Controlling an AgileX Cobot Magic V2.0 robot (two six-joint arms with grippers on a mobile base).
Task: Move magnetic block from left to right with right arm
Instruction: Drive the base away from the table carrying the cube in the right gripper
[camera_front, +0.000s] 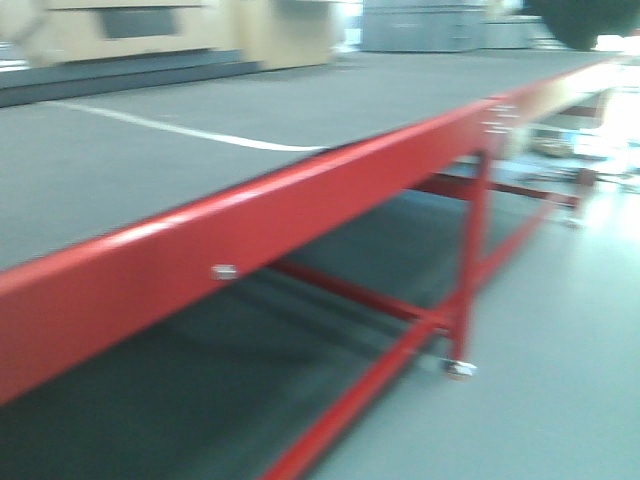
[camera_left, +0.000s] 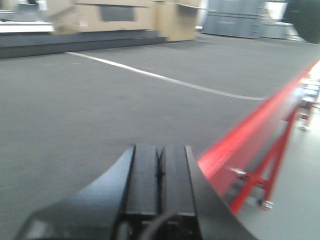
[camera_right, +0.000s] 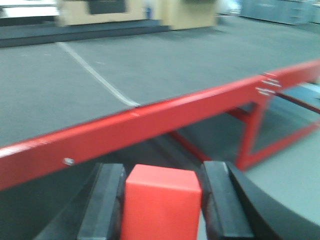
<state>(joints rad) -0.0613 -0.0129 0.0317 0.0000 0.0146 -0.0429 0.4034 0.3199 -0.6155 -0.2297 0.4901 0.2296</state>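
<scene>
In the right wrist view, the red magnetic block (camera_right: 161, 205) fills the space between the two black fingers of my right gripper (camera_right: 163, 168), which is shut on it. Beyond the block runs the red rim (camera_right: 150, 120) of the table, with its grey top behind. My left gripper (camera_left: 160, 149) hovers over the grey table top (camera_left: 75, 115) near the red rim (camera_left: 250, 130). Its fingers are pressed together with nothing between them. The blurred front view shows neither gripper nor the block.
A white line (camera_front: 200, 132) crosses the grey table top. Red legs and braces (camera_front: 470, 270) with a caster (camera_front: 458, 368) stand under the rim. Beige boxes (camera_left: 115, 17) and grey cabinets (camera_left: 240, 22) line the far side.
</scene>
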